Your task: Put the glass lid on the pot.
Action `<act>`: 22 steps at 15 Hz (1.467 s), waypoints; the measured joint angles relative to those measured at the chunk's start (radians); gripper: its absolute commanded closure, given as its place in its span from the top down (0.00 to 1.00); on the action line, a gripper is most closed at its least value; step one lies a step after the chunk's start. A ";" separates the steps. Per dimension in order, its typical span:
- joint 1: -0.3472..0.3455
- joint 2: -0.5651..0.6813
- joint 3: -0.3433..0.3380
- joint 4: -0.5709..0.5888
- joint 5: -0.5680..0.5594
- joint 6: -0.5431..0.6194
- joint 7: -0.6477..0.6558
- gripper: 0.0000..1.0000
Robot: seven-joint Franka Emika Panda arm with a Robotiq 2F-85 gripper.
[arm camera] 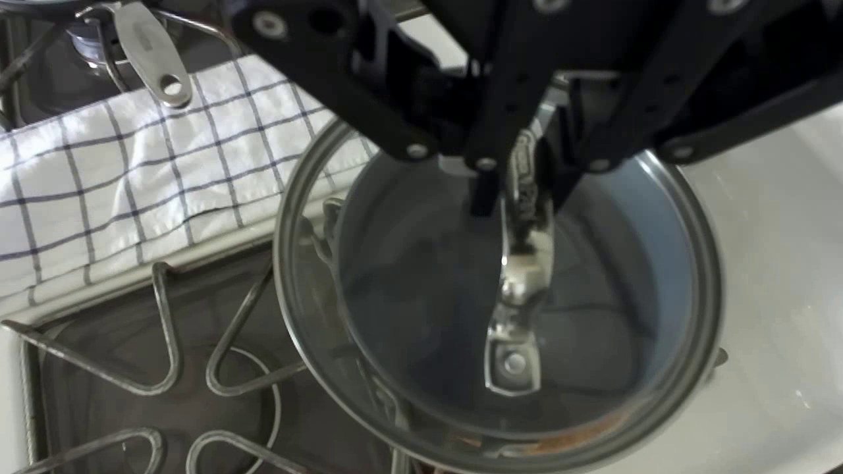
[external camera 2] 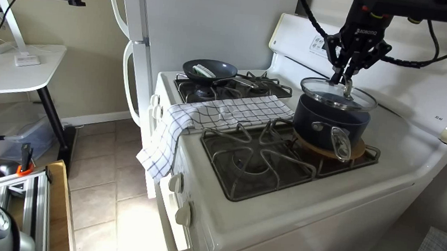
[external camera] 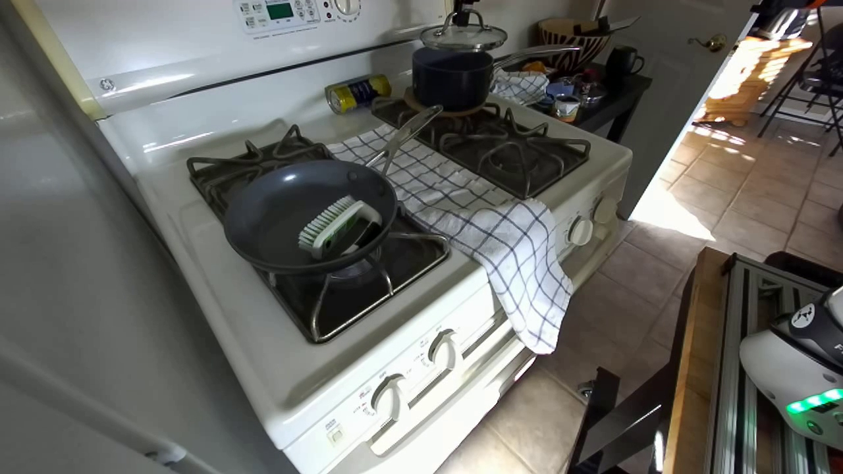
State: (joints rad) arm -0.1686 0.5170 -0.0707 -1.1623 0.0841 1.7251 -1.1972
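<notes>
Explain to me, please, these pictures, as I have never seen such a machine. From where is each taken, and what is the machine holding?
The machine is one robot arm. Two pictures are taken from outside it, from different places; the wrist view comes from the arm itself, looking down past its black fingers. These are closed on the shiny handle of the glass lid, which they hold above the dark pot, not yet on it. The pot stands on a round brown board. The stove also carries a checked cloth, a can lying on its side, and a frying pan with a brush inside.
</notes>
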 measured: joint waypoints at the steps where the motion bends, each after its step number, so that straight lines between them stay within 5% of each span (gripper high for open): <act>1: -0.002 0.028 0.004 0.036 -0.001 -0.012 0.009 0.05; 7: 0.007 0.106 0.010 0.144 -0.007 -0.022 0.076 0.05; 22: 0.020 0.115 -0.005 0.132 -0.022 -0.021 0.143 0.05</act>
State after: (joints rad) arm -0.1487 0.6316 -0.0760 -1.0304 0.0625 1.7044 -1.0545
